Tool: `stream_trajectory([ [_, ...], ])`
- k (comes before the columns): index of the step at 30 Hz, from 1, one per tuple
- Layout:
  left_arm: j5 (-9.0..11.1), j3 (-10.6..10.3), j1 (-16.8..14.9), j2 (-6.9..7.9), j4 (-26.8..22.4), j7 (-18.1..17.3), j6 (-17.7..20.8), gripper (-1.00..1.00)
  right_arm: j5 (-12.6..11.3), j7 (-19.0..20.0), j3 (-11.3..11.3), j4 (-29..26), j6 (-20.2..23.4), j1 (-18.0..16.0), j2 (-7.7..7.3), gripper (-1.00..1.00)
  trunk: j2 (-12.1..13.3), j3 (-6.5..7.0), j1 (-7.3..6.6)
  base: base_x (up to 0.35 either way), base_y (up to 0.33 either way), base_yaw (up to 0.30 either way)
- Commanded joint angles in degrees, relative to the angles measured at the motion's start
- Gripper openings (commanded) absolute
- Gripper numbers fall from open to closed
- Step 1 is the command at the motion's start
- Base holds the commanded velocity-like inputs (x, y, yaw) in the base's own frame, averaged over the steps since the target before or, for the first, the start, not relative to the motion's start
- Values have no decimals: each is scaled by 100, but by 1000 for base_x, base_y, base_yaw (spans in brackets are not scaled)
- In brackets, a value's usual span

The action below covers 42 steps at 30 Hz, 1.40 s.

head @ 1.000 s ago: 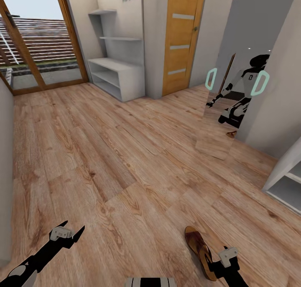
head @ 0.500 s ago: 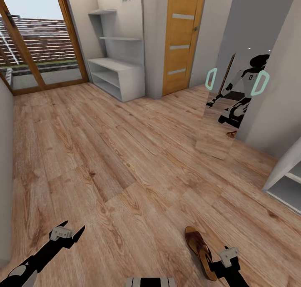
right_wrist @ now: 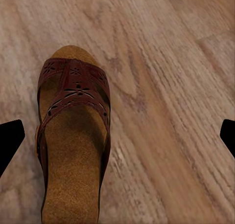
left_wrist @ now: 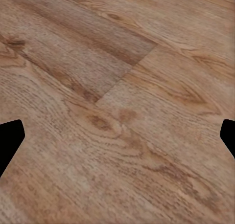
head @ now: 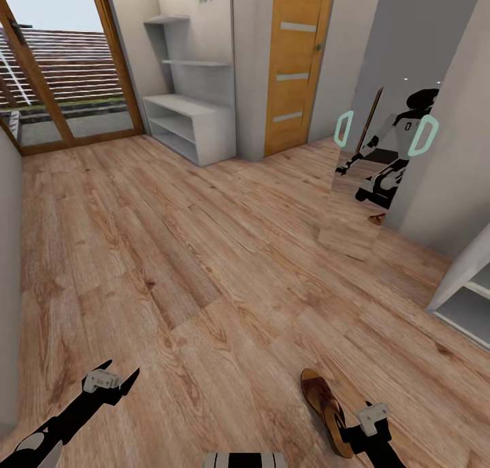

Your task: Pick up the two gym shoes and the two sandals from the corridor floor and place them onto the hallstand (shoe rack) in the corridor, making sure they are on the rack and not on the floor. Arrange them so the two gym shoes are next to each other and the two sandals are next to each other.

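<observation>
One dark maroon sandal (head: pixel 325 405) with a tan footbed lies on the wood corridor floor (head: pixel 204 263) close in front of me. My right gripper (head: pixel 364 422) hovers open just above its heel end. In the right wrist view the sandal (right_wrist: pixel 73 136) lies between the spread fingertips (right_wrist: pixel 10 143), nearer one side, toe pointing away. My left gripper (head: pixel 117 372) hangs open over bare planks, and the left wrist view has the same gripper (left_wrist: pixel 117 136) above bare floor. The pale-grey hallstand (head: pixel 190 124) stands far off against the back wall. The gym shoes are out of view.
An orange door (head: pixel 296 59) is right of the hallstand and a glass door (head: pixel 61 66) left of it. A tall mirror (head: pixel 374 154) on the right wall reflects the robot. A white shelf unit (head: pixel 469 298) juts in at the right edge.
</observation>
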Motion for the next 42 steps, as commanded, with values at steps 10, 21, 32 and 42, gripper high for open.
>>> stream_trajectory([
  [10,0,-4,0,-6,0,0,-2,100,-1,0,1,0,-2,-1,1,100,0,0,0,0,0,0],
  [21,0,0,0,-7,0,0,-3,100,-4,0,-3,0,-5,0,0,100,0,0,0,0,0,0],
  [32,0,0,0,-7,0,2,-2,100,-7,0,-5,0,-1,-5,1,100,0,0,0,0,0,0],
  [42,1,-5,0,-7,0,4,-4,100,28,0,-1,2,-3,0,-17,100,0,0,0,0,0,0],
])
